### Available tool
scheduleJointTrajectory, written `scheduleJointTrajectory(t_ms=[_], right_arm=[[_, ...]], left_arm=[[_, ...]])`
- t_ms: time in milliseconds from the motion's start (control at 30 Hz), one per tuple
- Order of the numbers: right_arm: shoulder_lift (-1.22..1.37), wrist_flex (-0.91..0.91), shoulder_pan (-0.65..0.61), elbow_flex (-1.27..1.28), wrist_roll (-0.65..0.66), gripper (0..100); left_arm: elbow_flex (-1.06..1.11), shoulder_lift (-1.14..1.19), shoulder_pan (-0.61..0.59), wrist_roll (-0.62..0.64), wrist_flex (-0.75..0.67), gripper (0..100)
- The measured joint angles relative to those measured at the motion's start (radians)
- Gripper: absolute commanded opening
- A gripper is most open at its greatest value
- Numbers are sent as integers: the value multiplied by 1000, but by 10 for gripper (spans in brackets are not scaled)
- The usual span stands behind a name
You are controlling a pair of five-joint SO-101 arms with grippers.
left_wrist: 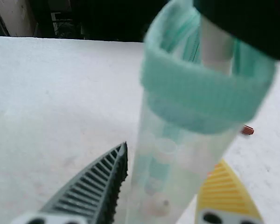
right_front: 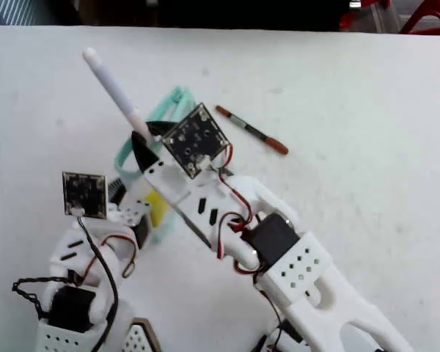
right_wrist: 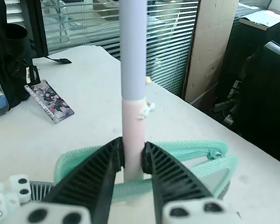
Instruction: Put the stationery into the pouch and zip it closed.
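**Inspector:** Start at the left. State of the left gripper [left_wrist: 172, 156]?

**Assistant:** Jaws part-way open and pressed against the clear sides of the pouch [left_wrist: 200, 98]. The pouch's green-rimmed mouth gapes open, facing away from that gripper.

**Inspector:** Centre?

**Assistant:** The right gripper [right_wrist: 133, 142] is clamped tight on the white pen [right_front: 114, 84], low on the barrel. The pen's lower end sits in the pouch mouth, and most of its length stands out above.

**Inspector:** Further right?

**Assistant:** A brown pen [right_front: 251, 130] lies loose on the table [right_front: 352, 95], close beside the pouch. It is not yet packed, and the zip is not yet drawn.

**Inspector:** Risks?

**Assistant:** Three, in my judgement.
- The white pen is steeply tilted, so if let go now it could tip over the rim instead of sliding in.
- Pushing it deeper may snag the tip on the soft wall and drag the pouch from the left jaws — their hold on the flimsy plastic looks slight.
- The two grippers are close together at the mouth, so they could knock into each other.
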Motion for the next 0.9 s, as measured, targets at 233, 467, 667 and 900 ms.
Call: scheduleJointTrajectory(t_ms=[233,467,667,900], right_arm=[[-61,80,0,0,0,183],[-63,104,0,0,0,177],[-68,104,0,0,0,177],[-68,104,0,0,0,176]], left_arm=[[0,0,0,0,0,245],[0,0,0,0,0,245],[0,0,0,0,0,245],[0,0,0,0,0,245]])
